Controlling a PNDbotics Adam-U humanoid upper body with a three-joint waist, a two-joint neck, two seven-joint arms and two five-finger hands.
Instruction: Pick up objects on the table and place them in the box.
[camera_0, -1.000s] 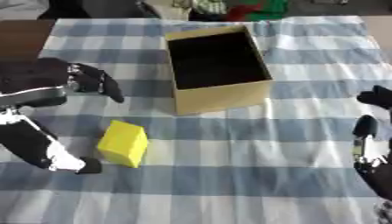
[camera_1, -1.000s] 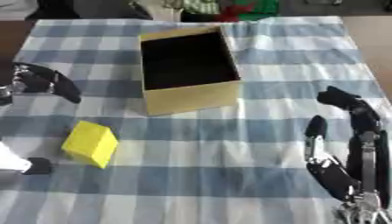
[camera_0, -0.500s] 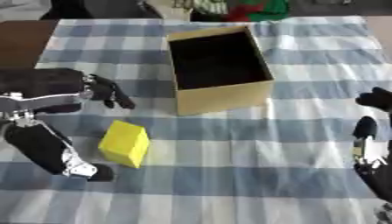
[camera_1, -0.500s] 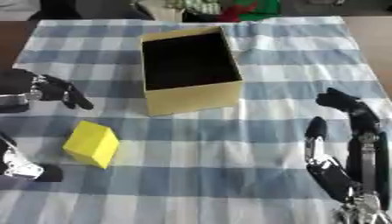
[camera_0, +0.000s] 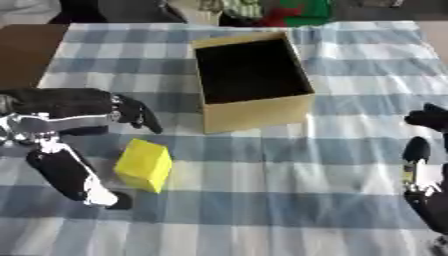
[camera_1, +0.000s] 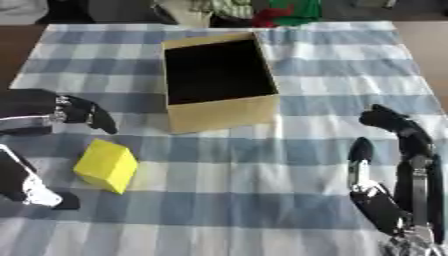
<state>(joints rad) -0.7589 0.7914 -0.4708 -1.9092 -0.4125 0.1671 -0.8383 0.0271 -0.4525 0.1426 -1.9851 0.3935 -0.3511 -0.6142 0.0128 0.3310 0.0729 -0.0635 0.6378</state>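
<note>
The yellow block (camera_0: 144, 164) lies on the checked cloth (camera_0: 262, 190), left of centre and well in front of the open yellow box (camera_0: 254, 80), whose dark inside shows nothing. The left eye view shows the whole left hand (camera_0: 66, 125) around the block; the right eye view cuts off most of it at the picture's edge, leaving only fingertips and the thumb's end. That same right eye view gives the fuller look at the right hand (camera_1: 398, 190), which the left eye view clips at its right edge.

The left hand is spread wide: its fingers (camera_0: 136, 112) reach toward the block from behind, and its thumb (camera_0: 74, 175) stretches down along the block's left side, tip on the cloth. Neither touches the block; it holds nothing.

The right hand rests idle at the lower right, fingers relaxed and pointing up, holding nothing.
</note>
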